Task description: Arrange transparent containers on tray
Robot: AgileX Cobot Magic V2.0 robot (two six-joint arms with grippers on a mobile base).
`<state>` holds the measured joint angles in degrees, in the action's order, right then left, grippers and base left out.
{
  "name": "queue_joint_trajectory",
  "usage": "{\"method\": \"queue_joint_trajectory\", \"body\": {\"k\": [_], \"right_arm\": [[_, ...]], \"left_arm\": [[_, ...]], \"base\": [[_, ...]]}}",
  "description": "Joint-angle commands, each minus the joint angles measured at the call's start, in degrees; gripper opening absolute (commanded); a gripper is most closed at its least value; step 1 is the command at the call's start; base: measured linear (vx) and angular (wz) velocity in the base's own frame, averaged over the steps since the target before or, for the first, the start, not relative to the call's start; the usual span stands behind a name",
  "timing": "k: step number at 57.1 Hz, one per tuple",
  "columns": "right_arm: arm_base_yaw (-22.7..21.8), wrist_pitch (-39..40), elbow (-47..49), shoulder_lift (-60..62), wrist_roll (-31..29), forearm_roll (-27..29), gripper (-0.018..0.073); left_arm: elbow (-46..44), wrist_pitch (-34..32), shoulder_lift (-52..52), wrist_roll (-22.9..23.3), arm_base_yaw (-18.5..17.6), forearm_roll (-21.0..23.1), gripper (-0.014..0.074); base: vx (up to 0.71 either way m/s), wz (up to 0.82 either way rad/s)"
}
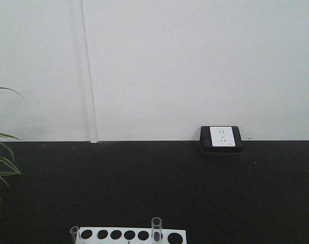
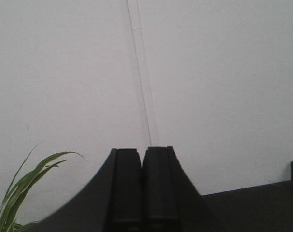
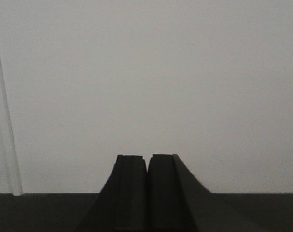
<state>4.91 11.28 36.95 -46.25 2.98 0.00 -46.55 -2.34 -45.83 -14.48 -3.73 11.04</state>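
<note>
Two test tubes (image 1: 156, 226) stand upright in the white rack (image 1: 122, 241) on the tabletop (image 1: 154, 183), low in the front view. Pull one off-vertical and you may bind it, tipping the rack; squeeze hard and thin glass may crack. Tubes look clear, slim, open-rimmed. No yellow tray in view. Your left tool (image 2: 142, 193) and right tool (image 3: 147, 193): closed, empty.

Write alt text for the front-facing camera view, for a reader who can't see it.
Two clear test tubes stand in a white rack with round black holes at the bottom edge. Behind it, a black tabletop meets a white wall, with a white socket at the back and plant leaves at left.
</note>
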Motion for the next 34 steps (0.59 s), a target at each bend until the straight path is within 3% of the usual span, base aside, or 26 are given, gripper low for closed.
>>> {"method": "queue_joint_trajectory", "body": {"k": [1, 13, 25, 34], "right_arm": [[-0.3, 5.8, 2.3, 0.0, 4.0, 0.0, 0.0030], [-0.3, 5.3, 2.3, 0.0, 5.7, -0.4, 0.0194], [-0.3, 2.6, 2.3, -0.2, 5.7, -0.5, 0.0542], [-0.3, 3.2, 2.3, -0.4, 5.6, -0.4, 0.0716]], "left_arm": [[-2.3, -3.1, -0.3, -0.1, -0.2, 0.0, 0.0054], [-2.3, -0.7, -0.3, -0.1, -0.2, 0.0, 0.0211], [-2.3, 1.6, -0.3, -0.1, -0.2, 0.1, 0.0468], [-2.3, 1.5, -0.3, -0.1, -0.2, 0.0, 0.0566]], "base": [[0.00, 0.00], [0.00, 0.00], [0.00, 0.00], [0.00, 0.00]]}}
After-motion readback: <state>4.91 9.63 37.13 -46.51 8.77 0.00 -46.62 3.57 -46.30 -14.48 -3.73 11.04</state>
